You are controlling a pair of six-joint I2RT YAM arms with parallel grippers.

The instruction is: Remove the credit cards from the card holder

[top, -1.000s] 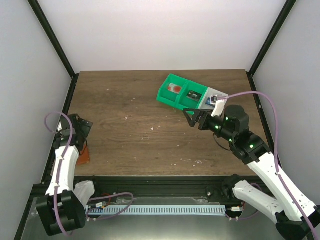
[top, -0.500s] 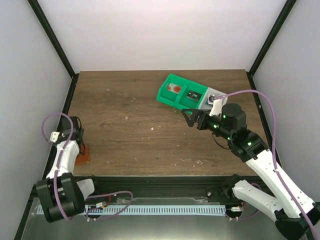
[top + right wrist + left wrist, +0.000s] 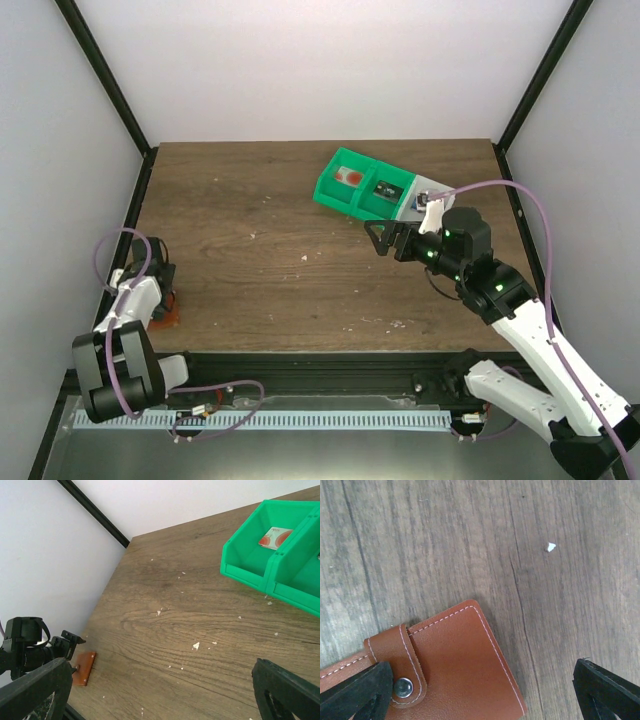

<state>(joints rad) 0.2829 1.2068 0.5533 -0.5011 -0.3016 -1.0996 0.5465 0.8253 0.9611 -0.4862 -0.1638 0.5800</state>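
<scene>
The card holder (image 3: 445, 675) is a reddish-brown leather wallet, closed, its strap snapped shut with a metal stud. It lies flat at the near left edge of the table (image 3: 167, 314) and shows small in the right wrist view (image 3: 84, 668). No cards or inner panels show. My left gripper (image 3: 480, 700) is open and hovers just above the holder, one finger over the strap side and the other (image 3: 605, 690) over bare wood; from the top it is at the left edge (image 3: 160, 296). My right gripper (image 3: 381, 236) is open and empty, held above the table beside the green tray.
A green compartment tray (image 3: 362, 187) stands at the back right, also in the right wrist view (image 3: 250, 560). An orange-and-white card (image 3: 272, 537) lies in its left compartment. Small white crumbs (image 3: 196, 645) dot the wood. The left wall is close to the holder.
My left arm has folded in and its gripper has come down over the card holder, covering part of it from above. My right gripper has hardly moved.
</scene>
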